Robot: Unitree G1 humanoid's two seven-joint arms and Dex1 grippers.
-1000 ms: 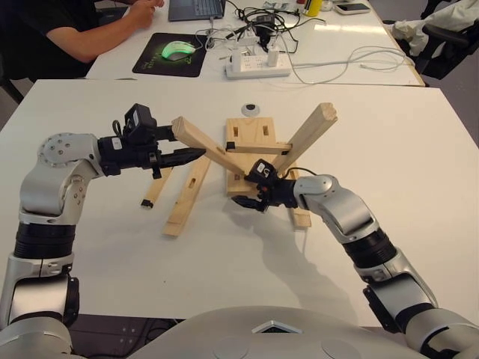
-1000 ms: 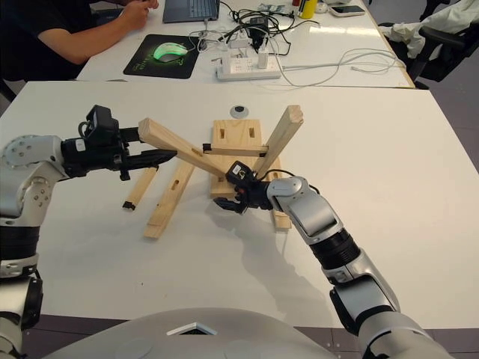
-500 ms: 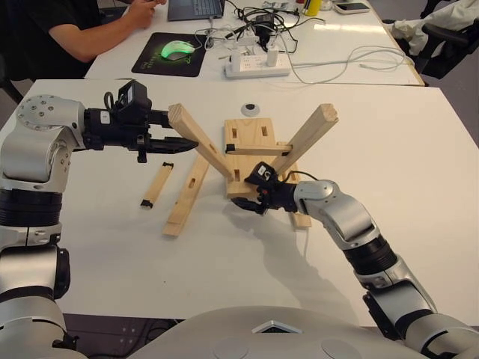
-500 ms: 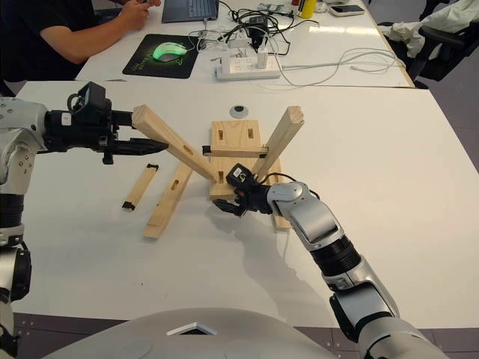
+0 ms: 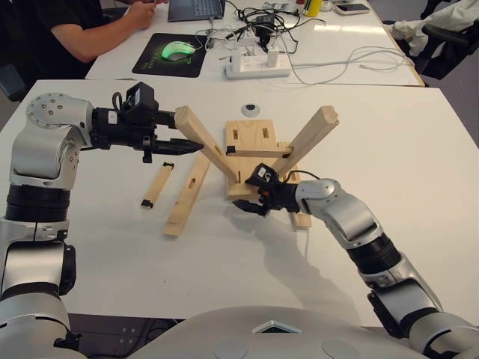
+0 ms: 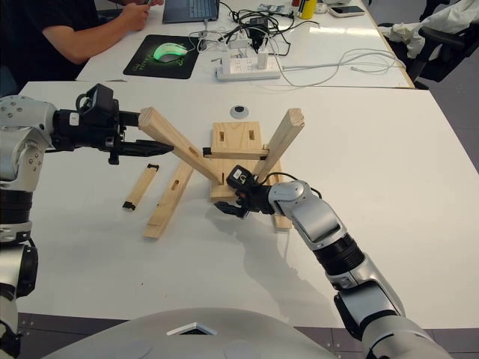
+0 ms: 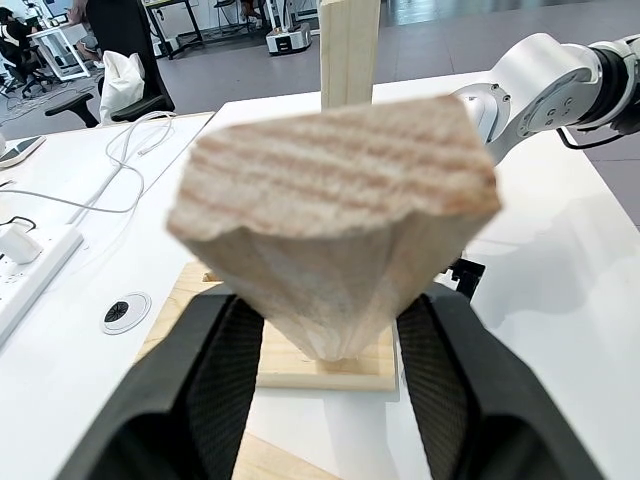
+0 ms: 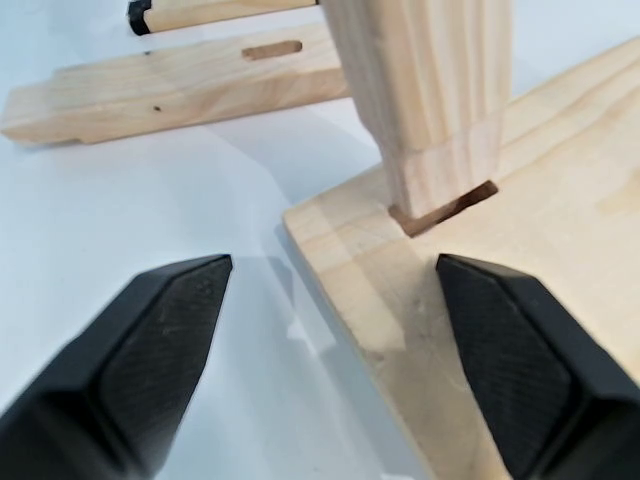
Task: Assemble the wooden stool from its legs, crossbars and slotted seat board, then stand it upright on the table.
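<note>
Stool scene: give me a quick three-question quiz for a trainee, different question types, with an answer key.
1. True or false: the right pincer is shut on the seat board.
2. What does the left pincer grip? A) the tilted leg B) a crossbar lying flat C) nothing.
3. Fill in: the raised crossbar spans between ___ standing legs.
Key: 1 false, it is open; 2 A; 3 two, the gripped one and the second leg.

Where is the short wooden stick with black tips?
In the left eye view, the short stick lies on the white table, on the robot's left, beside the slotted wooden leg.
</note>
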